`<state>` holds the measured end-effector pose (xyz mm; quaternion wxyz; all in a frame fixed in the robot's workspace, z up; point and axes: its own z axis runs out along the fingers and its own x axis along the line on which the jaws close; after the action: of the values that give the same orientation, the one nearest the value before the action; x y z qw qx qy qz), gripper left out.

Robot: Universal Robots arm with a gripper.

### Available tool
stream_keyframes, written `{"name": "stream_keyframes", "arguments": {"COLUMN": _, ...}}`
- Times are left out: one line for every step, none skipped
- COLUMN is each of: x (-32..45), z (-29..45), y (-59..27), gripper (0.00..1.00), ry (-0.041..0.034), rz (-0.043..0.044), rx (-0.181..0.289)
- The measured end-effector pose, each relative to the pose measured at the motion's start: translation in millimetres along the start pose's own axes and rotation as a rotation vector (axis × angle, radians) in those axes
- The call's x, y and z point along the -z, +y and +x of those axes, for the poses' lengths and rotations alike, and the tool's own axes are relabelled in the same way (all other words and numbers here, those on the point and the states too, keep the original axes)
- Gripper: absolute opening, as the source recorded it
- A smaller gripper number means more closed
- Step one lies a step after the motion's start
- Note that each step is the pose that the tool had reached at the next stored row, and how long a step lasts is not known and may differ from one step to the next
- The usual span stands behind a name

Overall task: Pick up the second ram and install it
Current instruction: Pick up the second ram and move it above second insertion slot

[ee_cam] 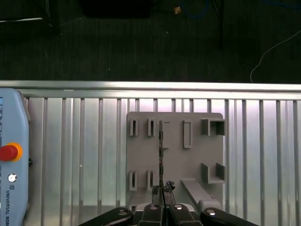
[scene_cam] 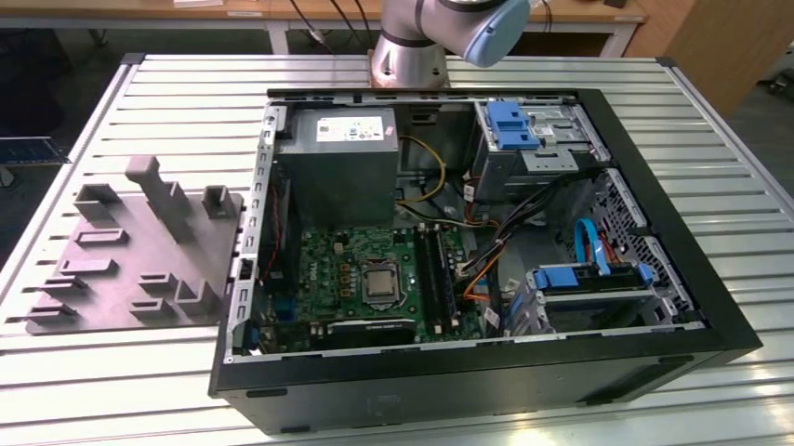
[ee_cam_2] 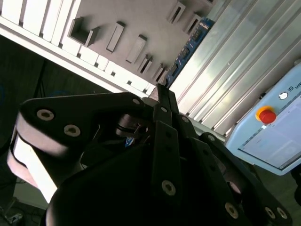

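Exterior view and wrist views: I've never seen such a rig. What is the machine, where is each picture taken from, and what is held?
The machine is a single robot arm, standing at the edge of a slatted metal table. The exterior view comes from a camera off the arm, looking down on that table. On it lie an open computer case, its green motherboard showing, and, at the exterior view's left, a grey holder block with slots. The two wrist views come from cameras riding on the arm. Both show its end effector, the grasping part, shut on the second ram, a thin memory stick, held above the holder block. The pale box with a red button looks like the arm's control unit.
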<state>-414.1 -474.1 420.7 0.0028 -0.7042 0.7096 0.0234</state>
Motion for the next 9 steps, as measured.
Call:
{"name": "stream_keyframes", "arguments": {"x": 2.2, "z": -0.1, "y": 0.0, "gripper": 0.11, "ry": 0.0, "rz": 0.0, "rx": 0.0}}
{"name": "stream_keyframes", "arguments": {"x": 4.7, "z": -0.2, "y": 0.1, "gripper": 0.11, "ry": 0.0, "rz": 0.0, "rx": 0.0}}
{"name": "stream_keyframes", "arguments": {"x": 7.0, "z": -0.3, "y": 0.2, "gripper": 0.11, "ry": -0.0001, "rz": 0.0001, "rx": 0.0}}
{"name": "stream_keyframes", "arguments": {"x": 9.1, "z": -0.3, "y": 0.3, "gripper": 0.11, "ry": -0.0001, "rz": 0.0, "rx": 0.0}}
{"name": "stream_keyframes", "arguments": {"x": 10.8, "z": -0.4, "y": 0.3, "gripper": 0.11, "ry": -0.0001, "rz": 0.0001, "rx": 0.0}}
{"name": "stream_keyframes", "arguments": {"x": 11.4, "z": -0.4, "y": 0.4, "gripper": 0.11, "ry": 0.0, "rz": 0.0, "rx": 0.0}}
{"name": "stream_keyframes", "arguments": {"x": 11.4, "z": -0.4, "y": 0.3, "gripper": 0.11, "ry": -0.0001, "rz": 0.0, "rx": 0.0}}
{"name": "stream_keyframes", "arguments": {"x": 11.4, "z": -0.4, "y": 0.3, "gripper": 0.11, "ry": -0.0001, "rz": 0.0002, "rx": 0.0}}
{"name": "stream_keyframes", "arguments": {"x": 11.5, "z": -0.4, "y": 0.3, "gripper": 0.11, "ry": -0.0001, "rz": 0.0001, "rx": 0.0}}
